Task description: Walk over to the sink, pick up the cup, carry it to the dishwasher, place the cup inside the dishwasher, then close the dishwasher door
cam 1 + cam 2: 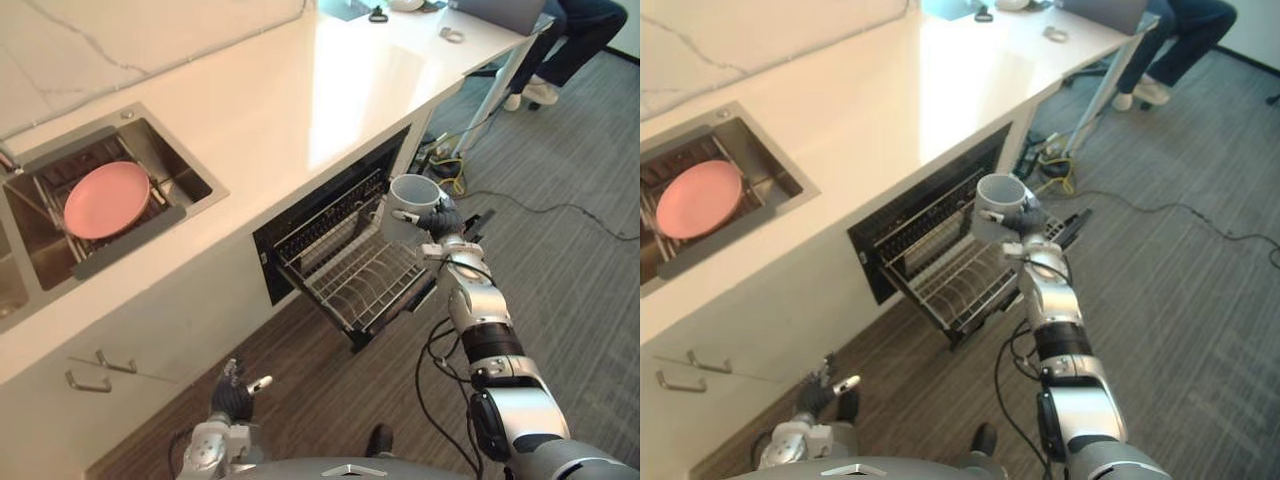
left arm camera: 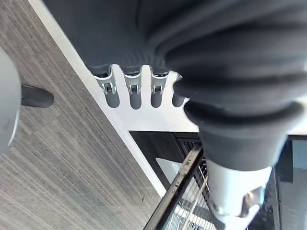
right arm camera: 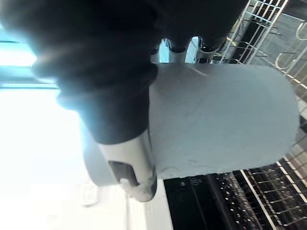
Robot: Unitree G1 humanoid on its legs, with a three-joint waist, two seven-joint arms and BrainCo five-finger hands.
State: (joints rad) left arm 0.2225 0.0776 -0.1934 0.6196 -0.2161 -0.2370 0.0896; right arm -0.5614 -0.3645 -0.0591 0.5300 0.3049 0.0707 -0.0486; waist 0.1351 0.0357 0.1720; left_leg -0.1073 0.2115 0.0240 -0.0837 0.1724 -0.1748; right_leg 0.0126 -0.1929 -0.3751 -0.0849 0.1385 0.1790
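Observation:
A pale grey cup [image 1: 409,206] hangs upright above the pulled-out wire rack [image 1: 355,275] of the open dishwasher [image 1: 330,225], under the white counter. My right hand [image 1: 441,219] is shut on it from the side, thumb and fingers round its wall [image 3: 225,129]. The dishwasher door [image 1: 400,305] lies folded down beneath the rack. My left hand [image 1: 236,394] hangs low by the cabinet front, fingers [image 2: 132,91] relaxed and holding nothing.
The steel sink [image 1: 95,205] at the left holds a pink plate [image 1: 106,198]. A white counter [image 1: 290,100] runs to the back. A person sits at the far end [image 1: 570,40], with cables [image 1: 455,165] on the floor beside the dishwasher.

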